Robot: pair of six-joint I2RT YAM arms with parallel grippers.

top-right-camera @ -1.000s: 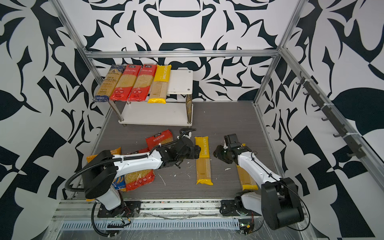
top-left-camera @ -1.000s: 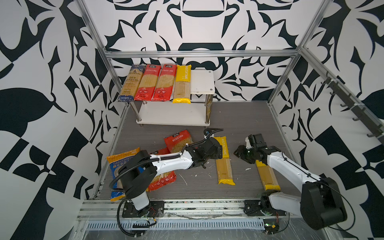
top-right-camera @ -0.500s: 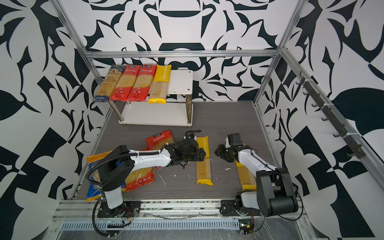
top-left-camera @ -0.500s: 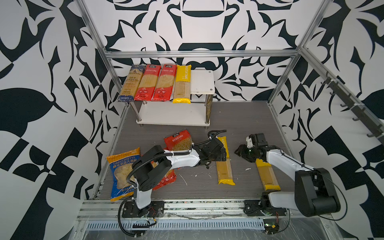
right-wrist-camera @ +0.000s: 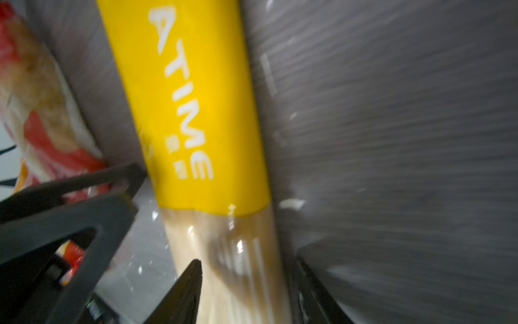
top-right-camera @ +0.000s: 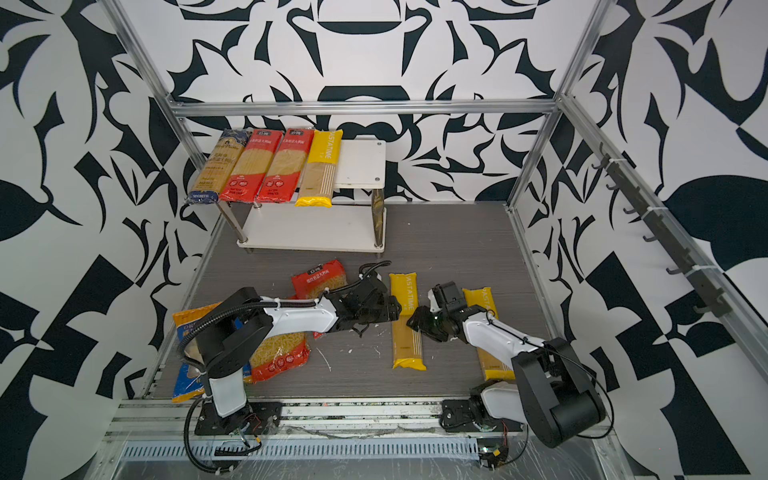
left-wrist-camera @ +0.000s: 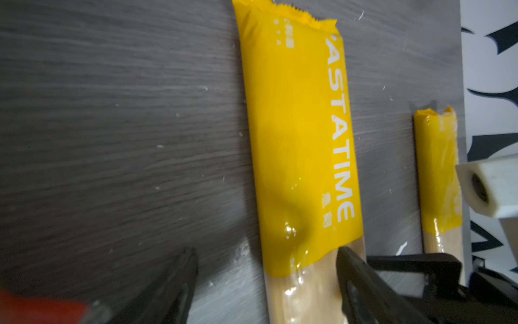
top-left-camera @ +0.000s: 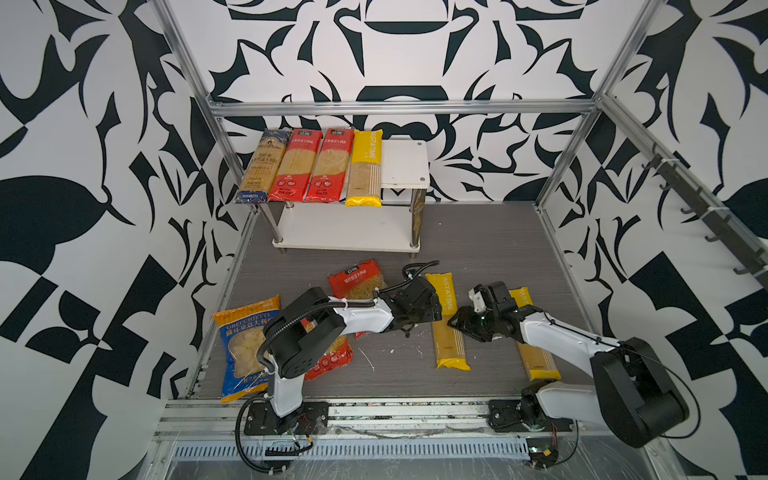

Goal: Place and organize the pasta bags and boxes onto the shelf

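- In both top views the shelf (top-left-camera: 405, 162) stands at the back of the bench (top-left-camera: 478, 241). Its upper board carries four long packets side by side. From the left they are a dark-blue packet (top-left-camera: 262, 166), a first long red packet (top-left-camera: 296, 166), a second long red packet (top-left-camera: 328, 166) and a shelved yellow packet (top-left-camera: 365, 170).
- In a top view the other packets lie flat on the bench. A short red packet (top-left-camera: 357, 278) is near the middle, partly behind my left arm. A blue-orange packet (top-left-camera: 243, 345) is at the front left. A second short red packet (top-left-camera: 332, 359) is just beside it, under that arm. The middle yellow packet (top-left-camera: 451, 332) lies between my arms, and the right yellow packet (top-left-camera: 538, 357) is partly under my right arm.
- In a top view my left end effector (top-right-camera: 395, 309) is at the left edge of the middle yellow packet (top-right-camera: 407, 340). My right end effector (top-right-camera: 413, 322) is at its right edge, and the two face each other across it.
- In the left wrist view my left end effector (left-wrist-camera: 266, 252) stands wide. One finger (left-wrist-camera: 179, 280) is over bare bench beside the middle yellow packet (left-wrist-camera: 300, 140). The other finger (left-wrist-camera: 356, 275) is over the far edge of the packet's clear part. The right yellow packet (left-wrist-camera: 437, 168) lies parallel beyond it.
- The right wrist view is blurred. My right end effector (right-wrist-camera: 248, 269) is about half apart, astride the clear part of the middle yellow packet (right-wrist-camera: 196, 112). One fingertip (right-wrist-camera: 193, 272) is over the packet and the other (right-wrist-camera: 305, 280) is at its edge. I cannot tell whether the pads touch it.
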